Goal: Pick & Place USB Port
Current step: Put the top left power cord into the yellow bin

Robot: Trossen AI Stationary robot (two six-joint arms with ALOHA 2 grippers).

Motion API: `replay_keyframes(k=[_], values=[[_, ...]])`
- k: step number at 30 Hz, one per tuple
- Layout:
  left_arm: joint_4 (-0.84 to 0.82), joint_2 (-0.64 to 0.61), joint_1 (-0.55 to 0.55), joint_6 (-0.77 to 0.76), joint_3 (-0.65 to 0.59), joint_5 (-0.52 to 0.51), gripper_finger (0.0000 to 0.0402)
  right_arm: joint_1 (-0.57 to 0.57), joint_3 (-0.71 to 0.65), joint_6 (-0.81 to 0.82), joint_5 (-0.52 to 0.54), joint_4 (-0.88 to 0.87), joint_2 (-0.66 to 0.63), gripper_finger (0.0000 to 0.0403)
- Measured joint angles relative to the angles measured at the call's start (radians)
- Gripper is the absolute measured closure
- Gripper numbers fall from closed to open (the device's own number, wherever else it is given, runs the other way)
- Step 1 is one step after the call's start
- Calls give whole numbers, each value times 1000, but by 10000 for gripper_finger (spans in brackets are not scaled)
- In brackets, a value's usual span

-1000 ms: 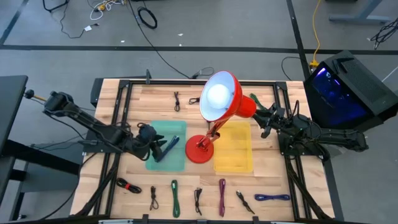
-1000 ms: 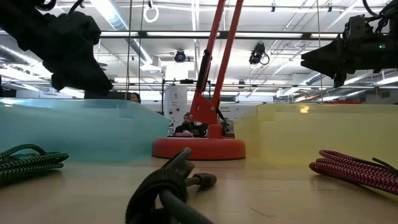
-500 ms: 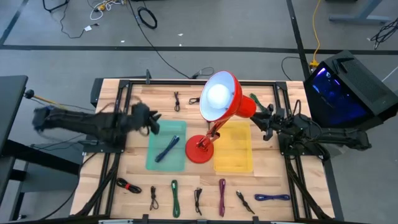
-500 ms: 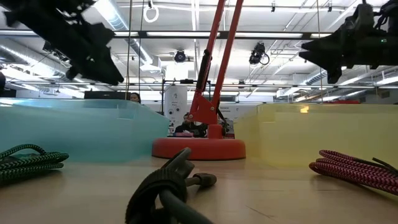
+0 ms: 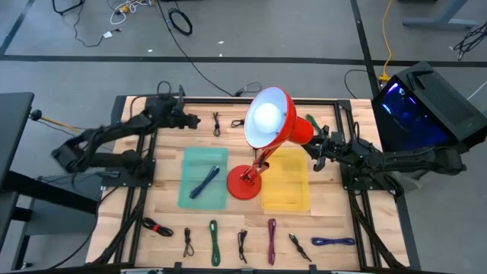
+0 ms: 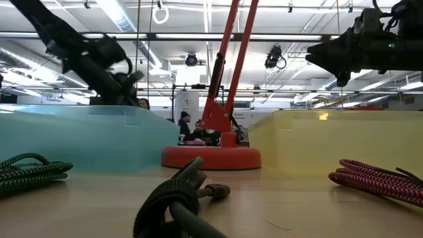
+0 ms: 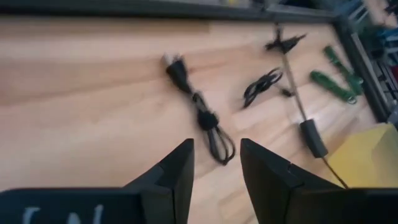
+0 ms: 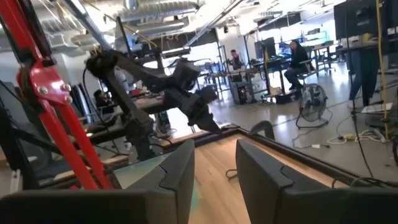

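Observation:
A black USB cable (image 5: 217, 122) lies bundled on the wood near the table's far edge; in the left wrist view the cable (image 7: 199, 113) sits just ahead of my fingers. My left gripper (image 5: 188, 120) (image 7: 217, 163) hovers open beside it, on its left. A dark blue cable (image 5: 204, 183) rests flat in the teal tray (image 5: 190, 199). The yellow tray (image 5: 286, 192) stands to the right of the red lamp's base (image 5: 245, 183). My right gripper (image 5: 315, 150) (image 8: 214, 167) is open, in the air by the lamp's shade, near the yellow tray's far right corner.
The red lamp's shade (image 5: 272, 119) hangs over the table's middle. A green cable (image 5: 312, 122) and the lamp's cord (image 7: 310, 133) lie near the far edge. Several bundled cables (image 5: 214, 242) line the near edge. A black frame (image 5: 144, 152) borders the table.
My left gripper moved away from the blue cable in the teal tray and swung toward the table's far edge, coming up beside the black cable there. The blue cable stayed in the tray. My right gripper crept slightly left, toward the lamp.

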Motion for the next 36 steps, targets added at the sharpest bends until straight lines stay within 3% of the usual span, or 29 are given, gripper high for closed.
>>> replay_keyframes(k=[6, 15, 20, 29, 36], values=[[4, 225, -33, -3, 160, 47, 217, 0, 0, -5, 0, 49, 78, 282], [-133, 438, -75, -19, 352, -43, 208, 1, 0, 15, -35, 49, 119, 282], [-174, 518, -109, -34, 404, -46, 209, 1, 0, -5, -35, 48, 119, 282], [-321, 614, -145, -7, 494, -165, 209, 2, 0, -5, -37, 48, 119, 282], [-302, 635, -161, -7, 499, -172, 209, 2, 0, -6, -34, 48, 119, 282]])
